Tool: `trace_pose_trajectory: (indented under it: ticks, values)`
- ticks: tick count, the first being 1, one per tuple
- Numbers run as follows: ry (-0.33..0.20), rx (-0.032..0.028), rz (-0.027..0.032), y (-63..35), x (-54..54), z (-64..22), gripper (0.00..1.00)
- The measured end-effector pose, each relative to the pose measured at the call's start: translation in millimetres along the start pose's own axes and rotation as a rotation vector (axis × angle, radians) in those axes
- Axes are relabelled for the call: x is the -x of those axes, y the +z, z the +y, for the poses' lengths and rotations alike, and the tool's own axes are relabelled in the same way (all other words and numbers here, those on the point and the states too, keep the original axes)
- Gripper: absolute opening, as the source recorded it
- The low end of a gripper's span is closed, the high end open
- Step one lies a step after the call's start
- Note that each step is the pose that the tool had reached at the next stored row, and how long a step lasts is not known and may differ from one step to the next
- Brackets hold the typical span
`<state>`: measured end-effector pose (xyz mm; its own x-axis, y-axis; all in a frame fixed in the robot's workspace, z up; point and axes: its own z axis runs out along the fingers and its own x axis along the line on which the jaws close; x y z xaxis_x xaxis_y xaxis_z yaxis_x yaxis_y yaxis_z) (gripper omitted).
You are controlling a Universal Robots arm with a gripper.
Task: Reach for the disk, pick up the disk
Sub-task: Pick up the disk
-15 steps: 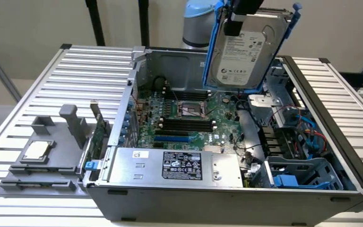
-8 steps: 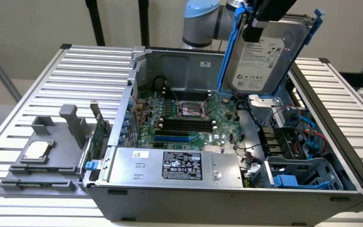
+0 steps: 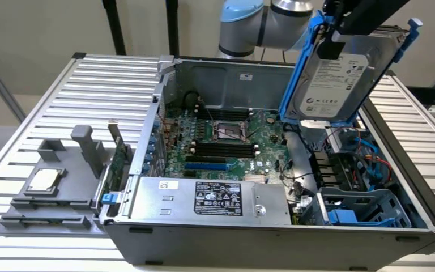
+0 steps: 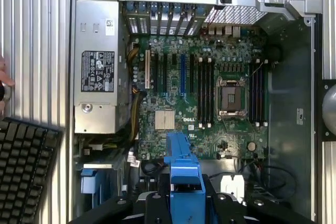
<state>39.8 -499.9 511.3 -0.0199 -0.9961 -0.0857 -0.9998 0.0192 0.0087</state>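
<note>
The disk (image 3: 337, 79), a silver hard drive with a white label in a blue plastic frame, hangs tilted in the air above the far right corner of the open computer case (image 3: 278, 243). My gripper (image 3: 337, 39) comes down from above and is shut on the disk's upper end. In the wrist view the blue frame of the disk (image 4: 184, 166) sits between the black fingers (image 4: 152, 208) of my gripper (image 4: 185, 203), high over the motherboard (image 4: 210, 93).
Inside the case lie the motherboard (image 3: 225, 141), a silver power supply with a black label (image 3: 210, 198) and a blue drive cage (image 3: 353, 209). A grey holder with a small square chip (image 3: 43, 180) stands at the exterior view's left. A keyboard (image 4: 23, 171) and a hand (image 4: 4, 80) show beside the case.
</note>
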Motion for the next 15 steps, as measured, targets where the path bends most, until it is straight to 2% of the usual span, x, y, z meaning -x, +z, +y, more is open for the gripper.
trace_pose_trajectory:
  ticks: [7,15]
  values:
    - [0.000,0.0000,0.0000,-0.6,-16.9,-21.4,0.33]
    - [0.000,0.0000,0.0000,-2.2,-41.9,-38.9,0.33]
